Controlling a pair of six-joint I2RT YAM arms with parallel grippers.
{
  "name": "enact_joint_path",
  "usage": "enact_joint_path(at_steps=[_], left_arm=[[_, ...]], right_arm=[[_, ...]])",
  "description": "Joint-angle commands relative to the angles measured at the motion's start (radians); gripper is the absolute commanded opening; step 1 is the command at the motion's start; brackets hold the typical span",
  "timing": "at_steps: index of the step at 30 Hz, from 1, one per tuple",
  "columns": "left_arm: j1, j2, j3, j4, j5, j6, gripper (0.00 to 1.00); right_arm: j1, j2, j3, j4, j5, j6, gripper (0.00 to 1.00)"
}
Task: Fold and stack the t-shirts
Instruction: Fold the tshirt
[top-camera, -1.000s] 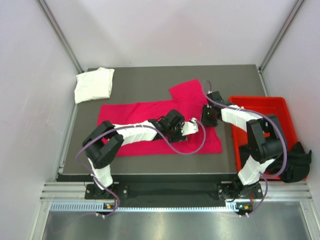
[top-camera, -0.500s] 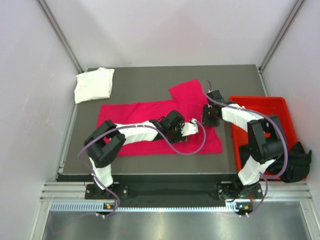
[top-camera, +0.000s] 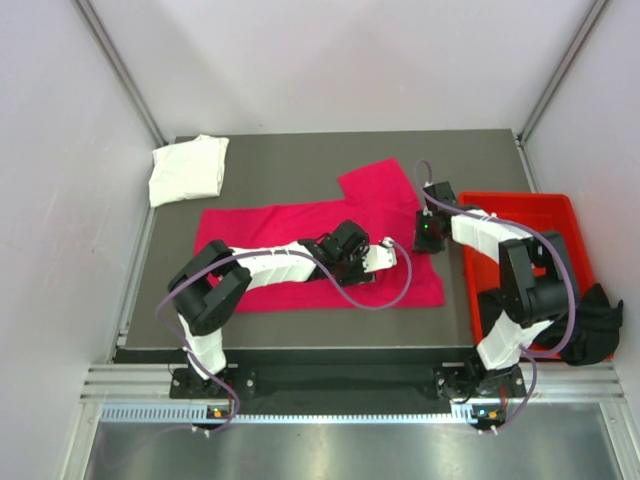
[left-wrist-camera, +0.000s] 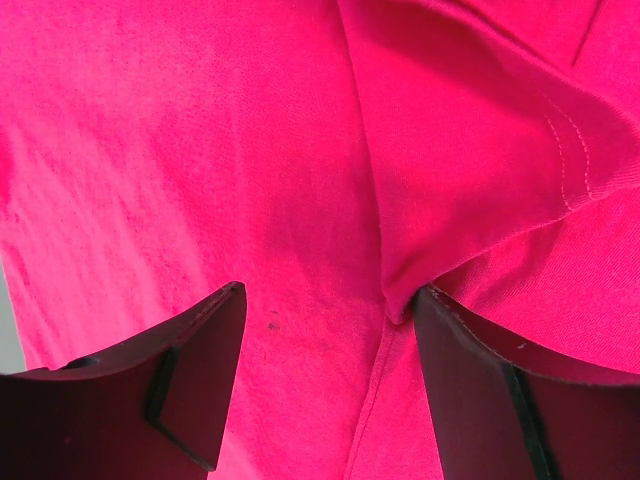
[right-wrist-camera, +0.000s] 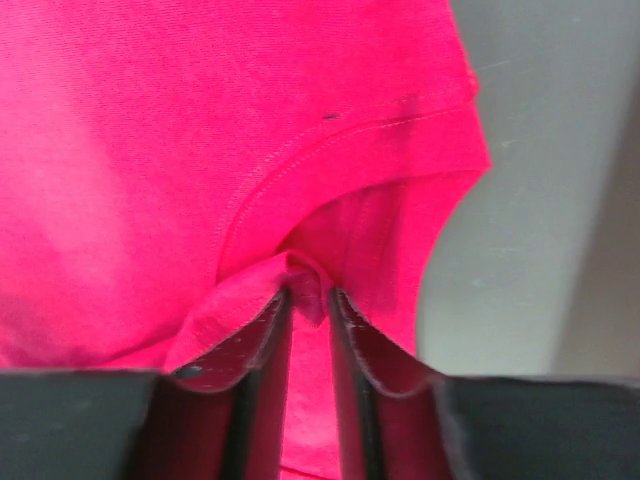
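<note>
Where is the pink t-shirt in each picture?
Top external: pink t-shirt spread across the middle of the grey table.
Left wrist: fills nearly the whole picture.
Right wrist: fills the left and middle, a fold pinched in the right gripper.
Shared landmark: the grey table at the shirt's edge.

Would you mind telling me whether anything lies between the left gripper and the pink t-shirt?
Nothing visible does. The left gripper hangs open directly over the pink t-shirt, with only bare cloth between its fingers. The right gripper is pinched on a fold of the same shirt near the sleeve hem.
</note>
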Motion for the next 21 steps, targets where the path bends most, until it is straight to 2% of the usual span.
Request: enact_joint_path(at_steps=[1, 3, 9, 17, 21], left_arm=[[0.0, -0.006, 0.013, 0.031, -0.001, 0.006, 0.72], [0.002, -0.006, 0.013, 0.031, -0.001, 0.006, 0.72], [0.0, -0.007, 0.012, 0.031, -0.001, 0.009, 0.72], [0.002, -0.01, 0.007, 0.031, -0.007, 0.013, 0.72], [0.0, -0.009, 0.004, 0.033, -0.009, 0.015, 0.72]], right_arm=[[0.0, -0.013, -0.013, 0.035, -0.029, -0.001, 0.21], [0.0, -0.029, -0.016, 0.029, -0.015, -0.001, 0.15], [-0.001, -0.061, -0.001, -0.028, 0.043, -0.006, 0.07], [-0.001, -0.098, 0.057, -0.175, 0.093, -0.046, 0.0], [-0.001, -0.092, 0.06, -0.214, 0.099, -0.064, 0.0]])
